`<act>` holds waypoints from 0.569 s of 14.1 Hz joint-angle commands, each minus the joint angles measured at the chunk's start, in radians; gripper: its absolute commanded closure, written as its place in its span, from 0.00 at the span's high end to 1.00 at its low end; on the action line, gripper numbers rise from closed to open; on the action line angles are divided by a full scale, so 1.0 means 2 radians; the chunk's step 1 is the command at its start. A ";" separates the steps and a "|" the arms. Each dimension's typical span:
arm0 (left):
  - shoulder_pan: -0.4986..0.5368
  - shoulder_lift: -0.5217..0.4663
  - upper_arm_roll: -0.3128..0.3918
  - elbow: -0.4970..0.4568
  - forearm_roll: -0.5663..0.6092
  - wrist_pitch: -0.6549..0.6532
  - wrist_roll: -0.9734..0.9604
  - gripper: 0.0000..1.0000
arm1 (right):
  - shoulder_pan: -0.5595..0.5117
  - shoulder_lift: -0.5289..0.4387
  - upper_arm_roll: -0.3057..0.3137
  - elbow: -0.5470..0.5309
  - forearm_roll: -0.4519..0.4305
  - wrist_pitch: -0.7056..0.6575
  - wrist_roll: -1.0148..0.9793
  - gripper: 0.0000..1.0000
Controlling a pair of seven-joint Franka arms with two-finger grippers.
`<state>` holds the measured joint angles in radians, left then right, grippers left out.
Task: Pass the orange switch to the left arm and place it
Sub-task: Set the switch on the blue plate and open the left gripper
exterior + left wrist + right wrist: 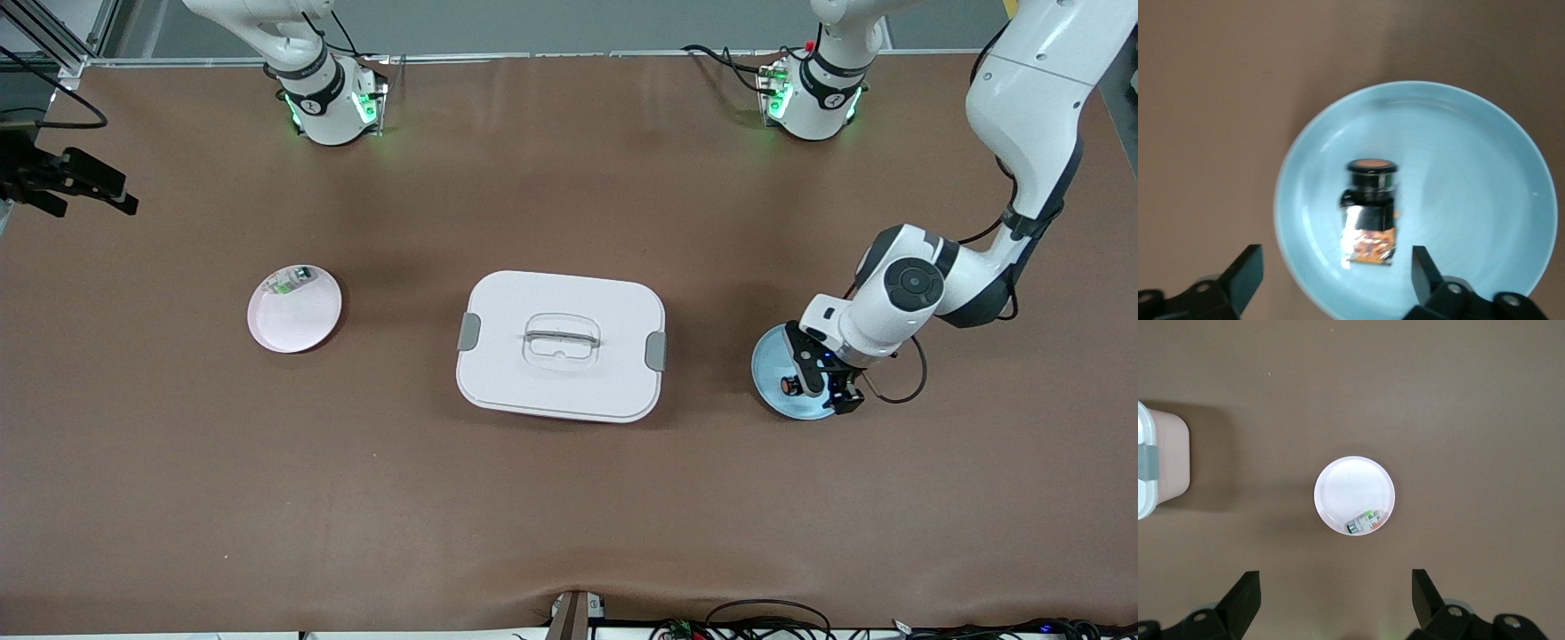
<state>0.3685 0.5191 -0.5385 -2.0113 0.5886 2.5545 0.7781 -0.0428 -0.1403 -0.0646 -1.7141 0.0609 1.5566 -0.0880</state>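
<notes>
We find the orange switch point(1370, 210) lying in the blue plate point(772, 384), which sits on the surface point(569, 498) toward the left arm's end from the box point(561, 345). Our left hand point(822, 387) is low over that plate with its fingers point(1245, 275) spread apart, nothing between them, drawing away after letting go of the switch. The left wrist view shows the orange face clearly; the front view barely does. Our right hand point(1335, 603), waiting high with fingers spread, looks down on the pink plate point(1354, 495) holding a green-and-white component point(1365, 521).
</notes>
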 commanded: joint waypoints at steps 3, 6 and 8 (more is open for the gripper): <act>0.005 -0.045 -0.034 0.072 -0.056 -0.129 -0.053 1.00 | -0.008 0.019 0.009 0.048 -0.022 -0.008 -0.001 1.00; -0.001 -0.059 -0.058 0.153 -0.086 -0.247 -0.178 1.00 | -0.006 0.022 0.009 0.061 -0.024 -0.012 0.000 1.00; 0.000 -0.059 -0.072 0.189 -0.087 -0.301 -0.278 1.00 | -0.011 0.022 0.009 0.059 -0.023 -0.014 0.000 1.00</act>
<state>0.3673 0.3978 -0.6576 -1.7079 0.4312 2.0532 0.3765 -0.0436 -0.1147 -0.0604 -1.6277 0.0320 1.5522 -0.0878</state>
